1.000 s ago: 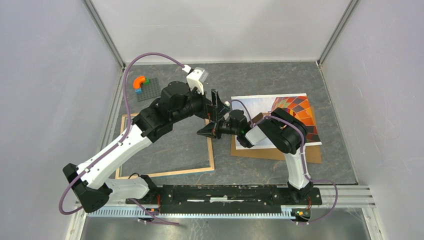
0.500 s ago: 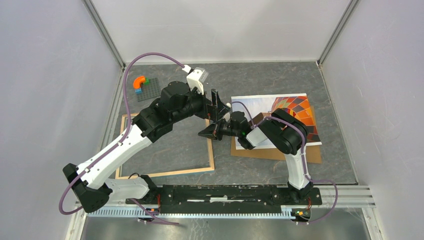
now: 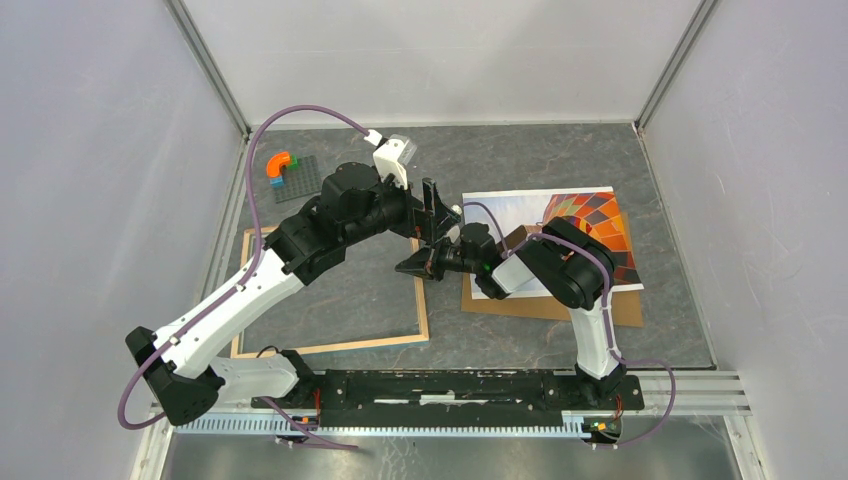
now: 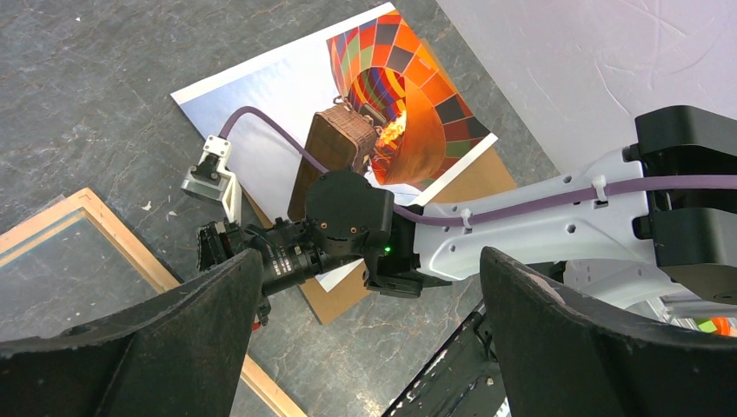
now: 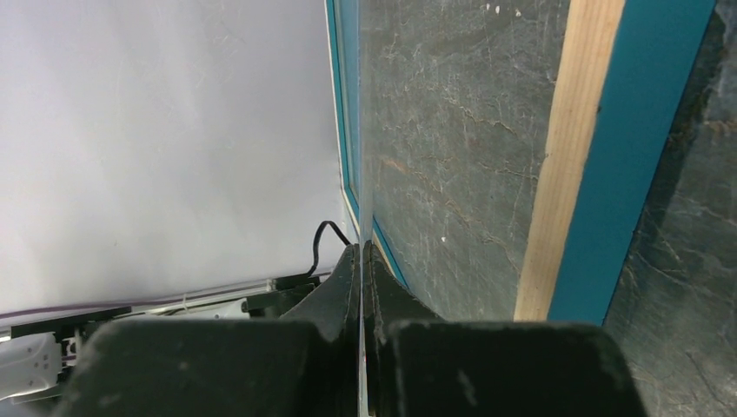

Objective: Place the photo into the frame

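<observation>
The photo [image 3: 575, 215], a hot-air balloon print, lies at the right on a brown backing board [image 3: 545, 305] and also shows in the left wrist view [image 4: 287, 95]. The frame [image 3: 330, 345], light wood side up, lies flat at the left. My right gripper [image 3: 415, 265] sits low at the frame's right rail. In its wrist view the right gripper [image 5: 361, 252] is shut on a thin clear pane seen edge-on, beside a wood-and-blue rail of the frame [image 5: 569, 156]. My left gripper [image 3: 435, 215] hovers open high above the table, and the left gripper [image 4: 369, 261] holds nothing.
An orange, green and blue toy piece [image 3: 280, 165] rests on a small grey studded plate [image 3: 305, 180] at the back left. Walls of the enclosure stand close on three sides. The arms' base rail [image 3: 450, 385] runs along the near edge.
</observation>
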`<state>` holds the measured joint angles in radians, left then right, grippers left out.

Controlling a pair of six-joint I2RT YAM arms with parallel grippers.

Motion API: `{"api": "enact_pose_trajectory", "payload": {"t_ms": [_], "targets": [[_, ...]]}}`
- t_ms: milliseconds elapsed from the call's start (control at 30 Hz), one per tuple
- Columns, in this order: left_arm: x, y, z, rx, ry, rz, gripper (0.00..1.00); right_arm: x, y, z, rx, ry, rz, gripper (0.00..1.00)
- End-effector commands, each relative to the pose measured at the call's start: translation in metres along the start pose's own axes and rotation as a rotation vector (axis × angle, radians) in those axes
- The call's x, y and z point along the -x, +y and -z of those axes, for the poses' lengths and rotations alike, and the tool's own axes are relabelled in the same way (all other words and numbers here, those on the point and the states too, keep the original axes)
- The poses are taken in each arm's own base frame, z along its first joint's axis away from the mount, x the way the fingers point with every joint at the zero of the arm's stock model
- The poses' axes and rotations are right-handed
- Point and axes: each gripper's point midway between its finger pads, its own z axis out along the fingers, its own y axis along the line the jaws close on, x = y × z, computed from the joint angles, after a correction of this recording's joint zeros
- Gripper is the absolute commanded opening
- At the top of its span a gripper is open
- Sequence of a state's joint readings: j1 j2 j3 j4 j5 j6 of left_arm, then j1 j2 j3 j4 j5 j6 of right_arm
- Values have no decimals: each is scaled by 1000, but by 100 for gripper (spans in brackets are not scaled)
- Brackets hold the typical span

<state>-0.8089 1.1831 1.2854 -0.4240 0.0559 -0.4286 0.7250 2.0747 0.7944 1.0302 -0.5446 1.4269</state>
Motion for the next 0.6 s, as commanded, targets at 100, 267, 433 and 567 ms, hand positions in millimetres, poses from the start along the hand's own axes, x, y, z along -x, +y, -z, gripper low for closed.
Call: {"api": "enact_pose_trajectory", "payload": {"t_ms": [100,267,433,567], "targets": [[9,-5,2,-26,-32,-24,100,8,14,-3,-17,-18,148,23],[9,-5,3,-28,-32,-24,100,14,3,4,-162,-18,267,46],[7,-4,0,-25,-25,-23,100,21,-3,13,-289,-24,356,59],[8,-4,1,-23,-29,-25,100,27,-5,24,-399,-28,455,72]]}}
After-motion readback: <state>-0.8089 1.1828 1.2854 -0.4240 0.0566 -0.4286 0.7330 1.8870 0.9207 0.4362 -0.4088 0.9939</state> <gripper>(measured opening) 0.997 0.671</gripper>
